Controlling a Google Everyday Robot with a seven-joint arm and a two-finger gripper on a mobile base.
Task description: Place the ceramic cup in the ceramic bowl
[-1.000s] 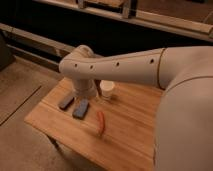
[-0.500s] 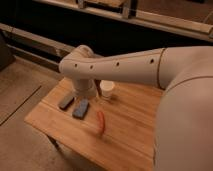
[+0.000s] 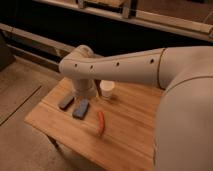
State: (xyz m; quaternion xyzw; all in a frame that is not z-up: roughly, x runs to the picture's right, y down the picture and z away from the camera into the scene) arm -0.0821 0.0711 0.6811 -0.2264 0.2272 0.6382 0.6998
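The white ceramic cup stands upright on the wooden table near its far edge. The dark maroon ceramic bowl is hidden; I do not see it. My white arm reaches in from the right across the table, and its wrist hangs just left of the cup. The gripper is below the wrist, its two fingers in plain view, close to the cup's left side.
A dark finger and a blue-grey finger of my gripper hang left of centre above the table. An orange-red elongated object lies in front of the cup. Dark shelving and rails run behind the table. Floor lies to the left.
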